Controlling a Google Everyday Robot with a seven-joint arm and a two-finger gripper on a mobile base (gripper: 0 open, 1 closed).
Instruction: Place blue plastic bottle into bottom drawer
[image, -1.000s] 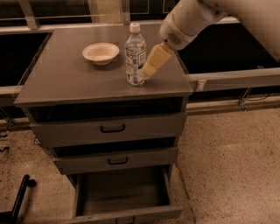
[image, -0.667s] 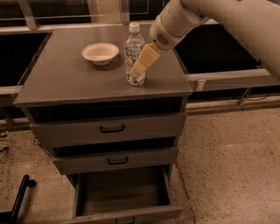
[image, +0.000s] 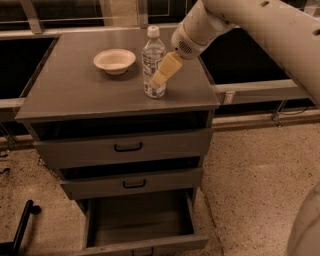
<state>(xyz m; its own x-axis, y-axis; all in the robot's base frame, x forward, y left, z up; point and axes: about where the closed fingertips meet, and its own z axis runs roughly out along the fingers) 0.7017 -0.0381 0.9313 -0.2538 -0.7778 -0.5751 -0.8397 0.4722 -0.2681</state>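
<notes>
The blue plastic bottle (image: 152, 62), clear with a white cap and a white label, stands upright on the grey cabinet top (image: 90, 92), to the right of the bowl. My gripper (image: 163, 74) reaches down from the upper right on the white arm. Its cream tip overlaps the bottle's right side at mid height. The bottom drawer (image: 140, 220) is pulled out at the foot of the cabinet. Its flat grey floor is bare and its front edge runs along the lower edge of the view.
A shallow cream bowl (image: 114, 60) sits on the cabinet top left of the bottle. The two upper drawers (image: 125, 147) with black handles are pushed in. A rail runs behind and beside the cabinet. A black leg (image: 22, 225) stands on the speckled floor at lower left.
My gripper has moved left and a little down, from beside the bottle's right side to overlapping it. The bottle, the bowl and the drawers have not moved.
</notes>
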